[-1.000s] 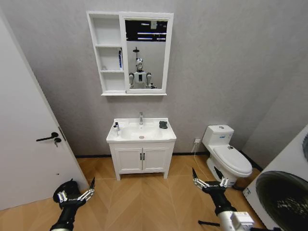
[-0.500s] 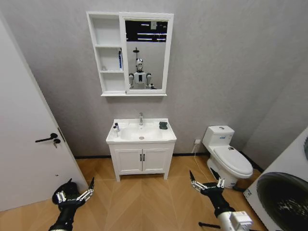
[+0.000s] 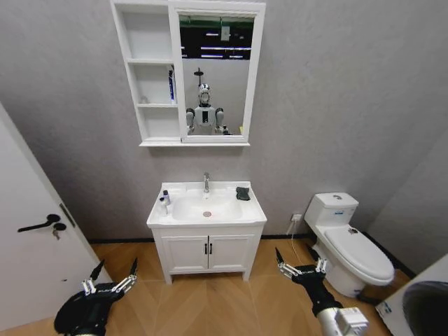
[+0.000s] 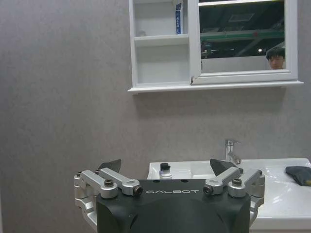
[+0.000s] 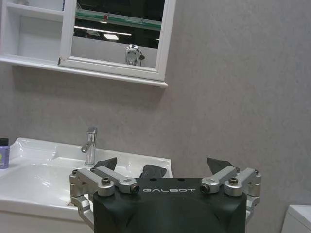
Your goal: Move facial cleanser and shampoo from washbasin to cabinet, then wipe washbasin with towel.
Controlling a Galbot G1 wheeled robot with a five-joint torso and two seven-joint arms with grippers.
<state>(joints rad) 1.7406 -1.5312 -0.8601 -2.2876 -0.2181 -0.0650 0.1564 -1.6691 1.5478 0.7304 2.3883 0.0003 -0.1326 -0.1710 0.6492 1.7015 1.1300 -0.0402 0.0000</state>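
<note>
The white washbasin (image 3: 227,212) with its chrome faucet (image 3: 206,182) stands ahead against the wall. A small purple bottle with a dark cap (image 3: 166,198) stands on its left rim, also seen as the bottle (image 4: 165,171) and the bottle (image 5: 4,153). The dark towel (image 3: 243,193) lies at the basin's right back corner. A blue tube (image 3: 171,85) stands in the middle compartment of the cabinet (image 3: 147,77). I cannot tell which item is the cleanser and which the shampoo. My left gripper (image 3: 112,275) and right gripper (image 3: 301,264) hang low over the floor, both open and empty, well short of the basin.
A low white vanity (image 3: 206,252) carries the basin. A white toilet (image 3: 353,248) stands to the right, and a white door (image 3: 28,259) with a black handle to the left. A washing machine (image 3: 420,308) shows at the lower right. Wooden floor lies between me and the vanity.
The whole picture has shifted: basin, cabinet and toilet look larger and nearer, so the camera has moved toward them. Both grippers keep their low, open pose.
</note>
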